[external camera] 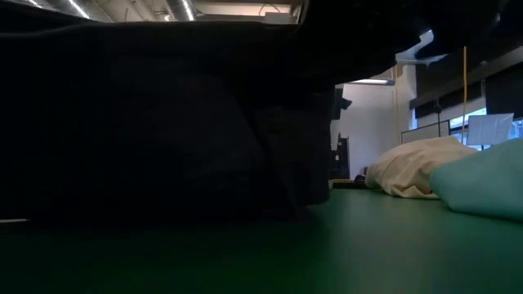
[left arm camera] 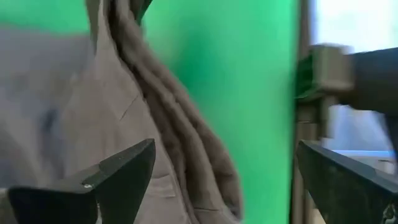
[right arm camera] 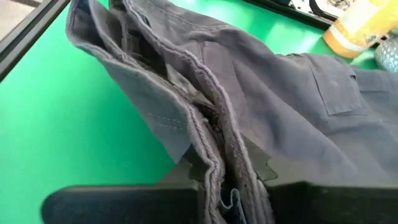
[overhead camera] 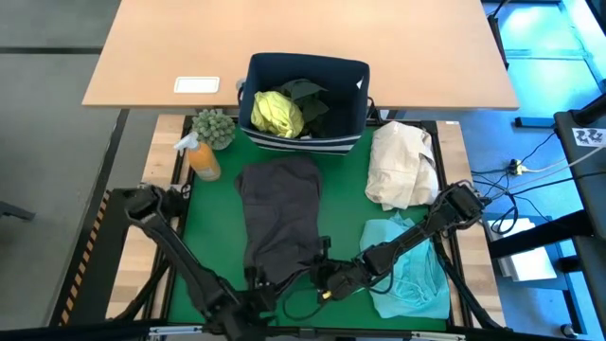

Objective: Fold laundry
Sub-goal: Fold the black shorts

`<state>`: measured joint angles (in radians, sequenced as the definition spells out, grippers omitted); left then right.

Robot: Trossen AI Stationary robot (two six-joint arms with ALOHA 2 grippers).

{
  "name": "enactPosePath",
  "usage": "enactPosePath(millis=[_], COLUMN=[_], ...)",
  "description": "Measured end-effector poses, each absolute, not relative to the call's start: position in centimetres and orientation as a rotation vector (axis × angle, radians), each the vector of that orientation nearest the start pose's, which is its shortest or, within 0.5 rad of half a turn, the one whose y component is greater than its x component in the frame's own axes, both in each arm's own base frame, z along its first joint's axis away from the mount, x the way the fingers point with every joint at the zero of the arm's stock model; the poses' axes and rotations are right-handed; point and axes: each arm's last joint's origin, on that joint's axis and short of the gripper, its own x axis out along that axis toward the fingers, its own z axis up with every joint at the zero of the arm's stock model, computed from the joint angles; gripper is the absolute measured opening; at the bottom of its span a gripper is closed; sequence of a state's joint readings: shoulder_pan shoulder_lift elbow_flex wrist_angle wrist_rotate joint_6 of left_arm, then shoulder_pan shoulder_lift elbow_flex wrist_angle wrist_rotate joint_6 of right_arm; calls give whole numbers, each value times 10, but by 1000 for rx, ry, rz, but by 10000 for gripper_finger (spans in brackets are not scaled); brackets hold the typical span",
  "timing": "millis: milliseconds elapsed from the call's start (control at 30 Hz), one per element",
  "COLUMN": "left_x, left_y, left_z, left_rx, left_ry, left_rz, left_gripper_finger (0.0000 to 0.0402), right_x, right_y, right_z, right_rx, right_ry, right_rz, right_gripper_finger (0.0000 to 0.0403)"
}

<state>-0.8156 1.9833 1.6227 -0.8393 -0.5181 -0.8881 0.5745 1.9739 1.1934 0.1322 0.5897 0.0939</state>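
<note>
Green surface (overhead camera: 213,213) carries everything; charcoal grey garment (overhead camera: 280,213) taken as landmark — its far part lies at centre, its near end held up by the right pincer, long axis running from the bin toward the arms' base. Navy bin (overhead camera: 305,102) sits just beyond the garment's far edge and holds the yellow-green shirt (overhead camera: 276,114) with a dark olive-black piece (overhead camera: 305,95) beside it. Cream cloth bundle (overhead camera: 402,163) lies to the right of the garment, apart from it; turquoise garment (overhead camera: 409,265) lies right of the garment's near end, under the right arm. Orange spray bottle (overhead camera: 201,156) and small green plant (overhead camera: 214,127) stand just off the garment's far left corner. Right pincer (right arm camera: 227,186) clenched on the garment's near hem — folds bunched between its fingers. Left pincer (left arm camera: 224,180) released, jaws wide, at the garment's near left edge, gripping nothing.
</note>
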Motion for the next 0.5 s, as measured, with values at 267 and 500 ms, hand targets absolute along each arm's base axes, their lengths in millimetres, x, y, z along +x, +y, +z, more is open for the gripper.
enactPosePath(millis=[267,500], left_x=[325,320], left_y=[-293,-269], left_z=[216,204], left_rx=[-218,-211], left_ry=[1014,1197], left_rz=[285,489], left_gripper_finger=[379,379], right_x=[357,357], right_y=[208,208], right_z=[161,161], right_rx=[-248,-249], right_ry=[541,541], right_rz=[-46,-44], right_gripper_finger=[33,33])
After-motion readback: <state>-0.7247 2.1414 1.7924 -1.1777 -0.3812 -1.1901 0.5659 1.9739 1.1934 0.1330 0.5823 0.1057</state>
